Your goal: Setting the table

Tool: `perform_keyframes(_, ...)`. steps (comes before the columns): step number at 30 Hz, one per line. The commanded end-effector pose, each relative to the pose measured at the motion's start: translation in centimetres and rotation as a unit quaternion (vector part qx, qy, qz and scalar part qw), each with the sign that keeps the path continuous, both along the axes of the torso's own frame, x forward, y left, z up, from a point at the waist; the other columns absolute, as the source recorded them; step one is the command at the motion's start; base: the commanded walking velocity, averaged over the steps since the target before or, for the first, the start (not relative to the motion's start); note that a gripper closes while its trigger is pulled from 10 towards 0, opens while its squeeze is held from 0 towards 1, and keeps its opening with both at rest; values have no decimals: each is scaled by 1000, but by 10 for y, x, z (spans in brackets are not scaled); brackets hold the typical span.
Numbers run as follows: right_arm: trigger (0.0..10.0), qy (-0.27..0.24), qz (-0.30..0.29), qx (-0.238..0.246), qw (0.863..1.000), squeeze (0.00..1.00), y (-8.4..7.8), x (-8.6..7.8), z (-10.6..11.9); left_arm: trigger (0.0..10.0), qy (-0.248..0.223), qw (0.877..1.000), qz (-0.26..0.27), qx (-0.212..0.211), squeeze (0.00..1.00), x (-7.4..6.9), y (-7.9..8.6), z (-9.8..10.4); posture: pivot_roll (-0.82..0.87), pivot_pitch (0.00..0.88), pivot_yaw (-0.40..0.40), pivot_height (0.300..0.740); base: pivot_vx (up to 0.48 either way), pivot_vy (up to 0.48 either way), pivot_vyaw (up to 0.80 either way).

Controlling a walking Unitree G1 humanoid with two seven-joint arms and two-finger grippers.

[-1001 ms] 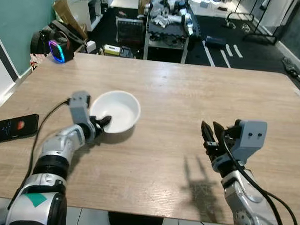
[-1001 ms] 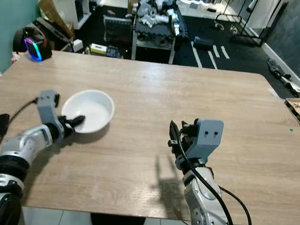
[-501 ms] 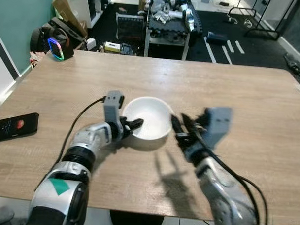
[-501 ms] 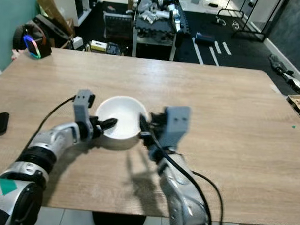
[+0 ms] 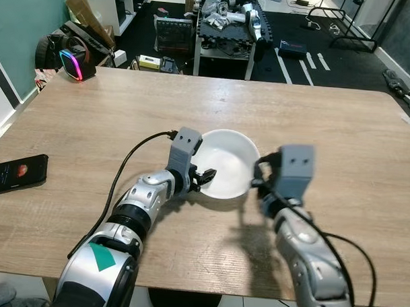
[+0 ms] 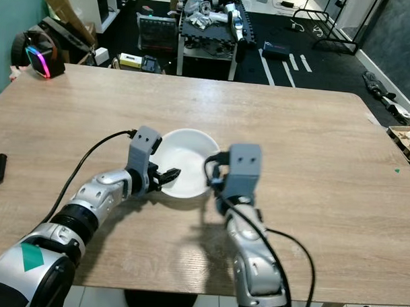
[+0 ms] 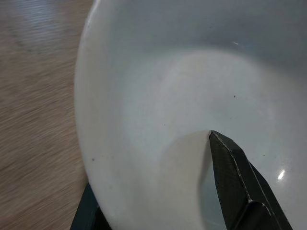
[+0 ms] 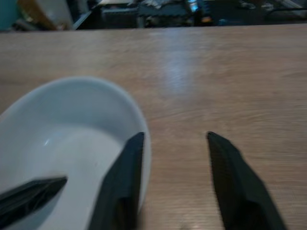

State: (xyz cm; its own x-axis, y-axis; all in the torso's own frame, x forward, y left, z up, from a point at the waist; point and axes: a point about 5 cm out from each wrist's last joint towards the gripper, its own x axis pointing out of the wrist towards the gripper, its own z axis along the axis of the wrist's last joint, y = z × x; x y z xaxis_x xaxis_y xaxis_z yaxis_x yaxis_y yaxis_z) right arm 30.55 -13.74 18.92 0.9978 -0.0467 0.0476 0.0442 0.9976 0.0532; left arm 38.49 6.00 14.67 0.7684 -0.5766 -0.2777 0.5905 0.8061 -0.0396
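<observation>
On the table, largest thing first:
Table [image 5: 112, 116]: pale wood, taking up most of the head views, with a dark floor and cluttered shelving beyond its far edge.
Bowl [image 5: 226, 169]: white, empty, upright on the wood near the middle of the table, between the two grippers.
Left gripper [image 5: 203, 176]: clamped on the bowl's near-left rim; in the left wrist view one finger [image 7: 235, 184] lies inside against the white wall and the other sits under the rim outside.
Right gripper [image 8: 172, 182]: at the bowl's right side with fingers parted, one finger [image 8: 122, 184] just over the rim, the other above bare wood; it grips nothing.
Phone [image 5: 15, 174]: black, flat near the table's left edge, well apart from the bowl.
Headset [image 5: 68, 56]: dark, with a glowing coloured ring, on the table at its far-left corner.
</observation>
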Motion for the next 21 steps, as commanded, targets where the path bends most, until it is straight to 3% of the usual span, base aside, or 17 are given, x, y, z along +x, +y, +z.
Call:
perform_keyframes(1, 10000, -11, -12, 10, 1000, 1000, -3, 0, 4, 10000, 46, 998, 1, 34, 0, -10, 0, -28, -225, 126, 27, 740, 0, 0, 0)
perform_keyframes(5, 10000, -20, -3, 10, 1000, 1000, -2, 1, 9, 10000, 44, 998, 0, 37, 0, -12, -5, -32, -232, 125, 26, 740, 0, 0, 0)
perform_keyframes(6, 10000, 4, 11, 0, 1000, 1000, 1, 1, 4, 10000, 43, 998, -1, 37, 0, -12, -7, -32, -233, 126, 25, 740, 0, 0, 0)
perform_keyframes(7, 10000, 32, 25, 1, 999, 0, 4, 1, -5, 10000, 38, 998, -2, 42, 0, -13, -8, -32, -235, 125, 24, 740, 0, 0, 0)
perform_keyframes(11, 10000, 98, 56, 35, 993, 0, 15, -4, -27, 10000, 25, 998, -7, 52, 0, -13, -11, -31, -235, 128, 19, 740, 0, 0, 0)
perform_keyframes(13, 10000, 101, 56, 36, 993, 0, 15, -4, -28, 10000, 24, 998, -7, 53, 0, -13, -12, -31, -235, 128, 19, 740, 0, 0, 0)
perform_keyframes(16, 10000, 116, 12, 19, 993, 0, 7, -1, -40, 10000, 16, 998, -11, 58, 0, -14, -13, -32, -226, 132, 16, 740, 0, 0, 0)
perform_keyframes(21, 10000, 129, -1, 32, 991, 0, 5, 1, -47, 10000, 11, 998, -18, 61, 0, -14, -14, -32, -220, 134, 15, 740, 0, 0, 0)
